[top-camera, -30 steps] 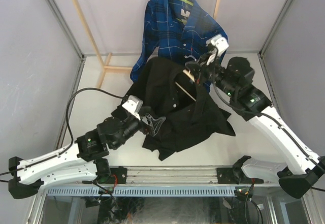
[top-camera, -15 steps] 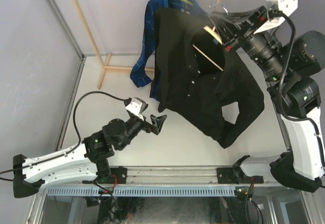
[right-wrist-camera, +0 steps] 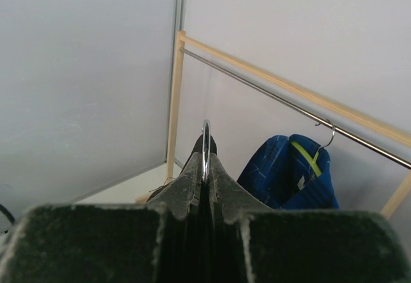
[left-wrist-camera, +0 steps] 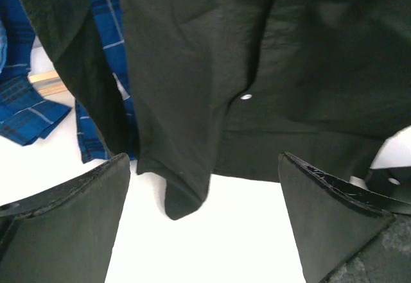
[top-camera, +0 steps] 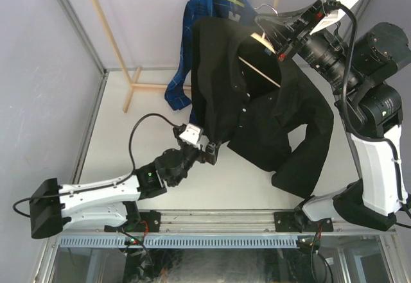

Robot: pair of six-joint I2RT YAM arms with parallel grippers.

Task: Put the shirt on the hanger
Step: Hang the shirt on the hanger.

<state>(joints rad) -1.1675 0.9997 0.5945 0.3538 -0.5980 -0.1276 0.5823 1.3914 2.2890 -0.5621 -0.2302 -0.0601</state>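
The black shirt [top-camera: 257, 103] hangs in the air on the cream wooden hanger [top-camera: 260, 71], its collar open and one sleeve trailing down at the right. My right gripper [top-camera: 273, 29] is shut on the hanger's silver hook [top-camera: 264, 8], high at the back right. In the right wrist view the hook [right-wrist-camera: 205, 145] stands pinched between my right gripper's [right-wrist-camera: 205, 177] shut jaws. My left gripper [top-camera: 210, 151] is open and empty, low over the table just below the shirt's left hem. In the left wrist view the shirt's hem corner [left-wrist-camera: 183, 193] hangs between and beyond my left gripper's [left-wrist-camera: 205, 231] spread jaws, not touching them.
A blue plaid shirt [top-camera: 218, 13] hangs on the metal rail [right-wrist-camera: 289, 100] of a wooden rack [top-camera: 109, 39] at the back, just behind the black shirt. It also shows in the right wrist view [right-wrist-camera: 289, 174]. Grey walls enclose the table on the left, right and back.
My right arm has lifted the hanger and black shirt off the table, up toward the back. My left gripper has moved a little right and down, under the shirt's hem.
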